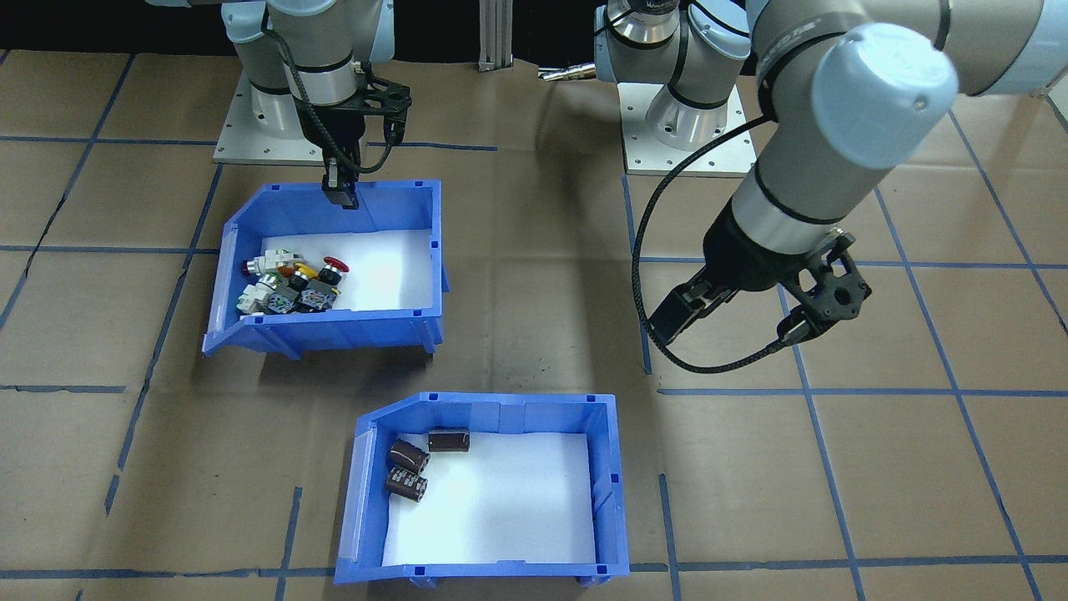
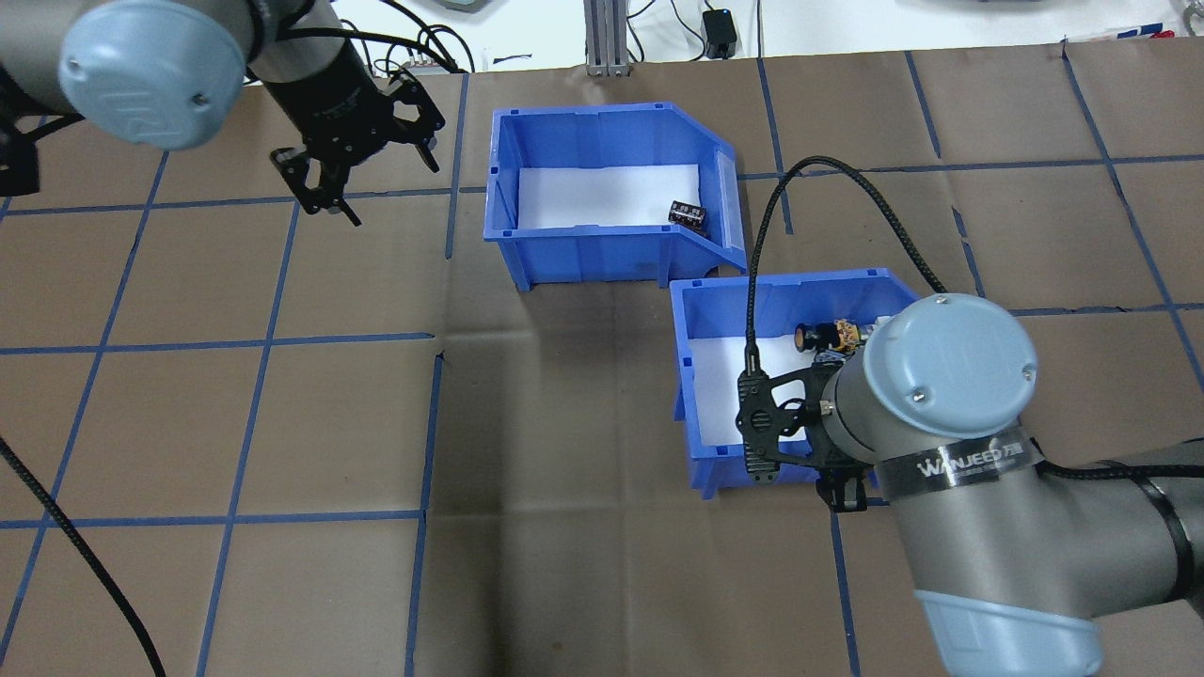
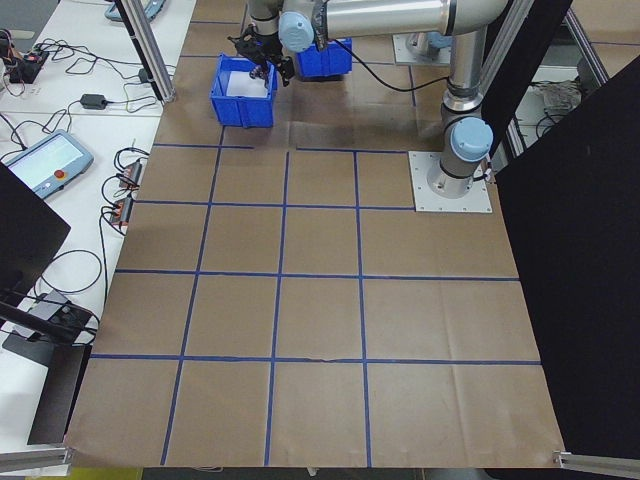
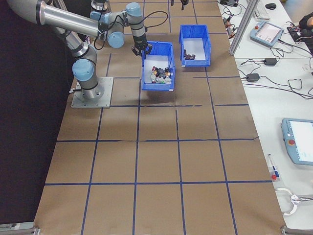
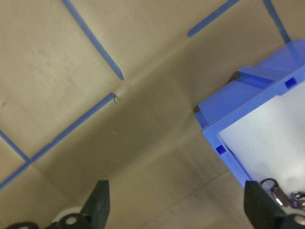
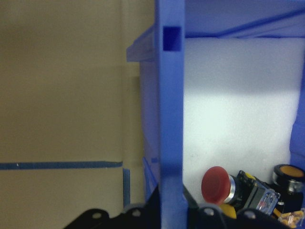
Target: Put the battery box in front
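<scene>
Two arms are at work over the brown paper-covered table (image 1: 534,351). In the front-facing view the right arm reaches straight down from its base, and the right gripper (image 1: 340,194) sits on the back wall of the switch bin (image 1: 250,330), the blue bin that holds a heap of multicoloured push-button switches (image 1: 292,284). The right wrist view looks along that blue wall, which runs up between the fingers, one on the outer side over the table and one on the inner side above the white foam; the jaws are closed onto the wall. A red mushroom button lies just inside.

Across the table, the left arm is bent over with its gripper pointing almost straight down, and the left gripper (image 1: 677,313) hangs above bare paper, touching nothing. Its wrist view shows the two fingertips (image 5: 100,202) spread wide apart, with only table and a corner of a blue bin between them.

Nearest the front-facing camera, the battery box (image 1: 609,484) stands on the table ahead of the switch bin and apart from it, well clear of both grippers. Three dark brown cylindrical cells (image 1: 409,467) lie on its white foam floor, near the sloped-cut side.
</scene>
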{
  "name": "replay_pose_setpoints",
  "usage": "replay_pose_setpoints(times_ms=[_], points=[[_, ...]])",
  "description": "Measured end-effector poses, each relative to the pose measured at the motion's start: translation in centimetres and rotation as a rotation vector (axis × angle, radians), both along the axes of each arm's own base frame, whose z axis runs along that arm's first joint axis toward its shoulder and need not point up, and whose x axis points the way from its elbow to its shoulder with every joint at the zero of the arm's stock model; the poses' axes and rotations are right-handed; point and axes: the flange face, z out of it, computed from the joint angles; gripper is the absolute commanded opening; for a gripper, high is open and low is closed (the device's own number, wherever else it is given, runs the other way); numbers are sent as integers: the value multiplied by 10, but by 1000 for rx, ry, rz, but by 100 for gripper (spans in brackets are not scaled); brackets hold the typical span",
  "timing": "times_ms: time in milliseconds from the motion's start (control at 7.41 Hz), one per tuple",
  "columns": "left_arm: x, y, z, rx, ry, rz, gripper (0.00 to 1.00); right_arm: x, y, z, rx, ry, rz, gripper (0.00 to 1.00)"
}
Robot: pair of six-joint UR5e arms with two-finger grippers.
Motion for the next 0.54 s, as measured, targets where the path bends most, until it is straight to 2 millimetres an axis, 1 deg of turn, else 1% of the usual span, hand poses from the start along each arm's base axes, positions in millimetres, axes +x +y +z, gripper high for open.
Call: replay_pose_setpoints(times_ms=[135,270,405,540], points=[[13,11,18,-33,0,-206,100,15,9,1,-7,-9,-3,0],[23,21,35,-65,-14,-375,100,27,16,2,-13,-15,-1,0],[35,30,49,-85,-56,-503,100,37,22,3,-17,-18,8,0],[44,37,59,-87,-104,-584,100,45,23,5,-19,-23,12,0]])
